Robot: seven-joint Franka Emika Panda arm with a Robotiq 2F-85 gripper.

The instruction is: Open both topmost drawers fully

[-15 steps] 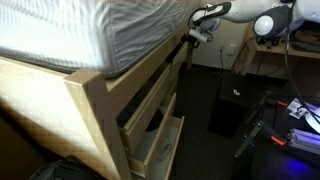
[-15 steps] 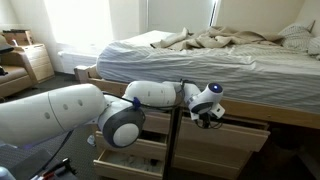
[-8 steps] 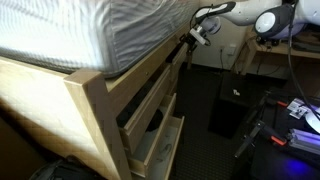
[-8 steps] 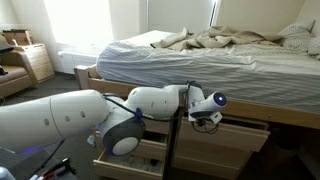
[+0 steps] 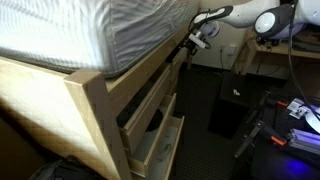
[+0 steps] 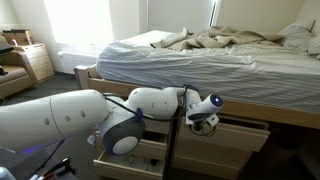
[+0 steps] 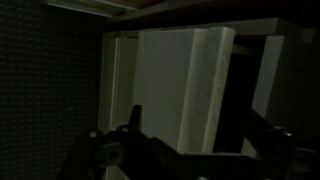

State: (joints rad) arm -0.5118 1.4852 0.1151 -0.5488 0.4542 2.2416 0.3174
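The bed frame's pale wood drawers show in both exterior views. The top drawer of one stack (image 6: 238, 131) sits right of the middle post (image 6: 178, 140), and its front stands slightly out. The top drawer of the other stack (image 5: 150, 98) is partly pulled out, as are those below it (image 5: 158, 143). My gripper (image 6: 205, 119) hangs at the post-side end of the first drawer, just under the bed rail; it also shows in an exterior view (image 5: 197, 33). In the dark wrist view my gripper (image 7: 200, 135) is open, its fingers (image 7: 134, 125) either side of a pale wood panel (image 7: 185, 85).
A mattress with rumpled bedding (image 6: 200, 50) lies above the drawers. A black box (image 5: 230, 108) and cables stand on the dark floor beside the bed. A small wooden nightstand (image 6: 35, 62) stands by the window. My arm's large body (image 6: 60, 125) fills the front.
The gripper has shifted slightly down and closer to the drawer by the post. The drawers look unmoved.
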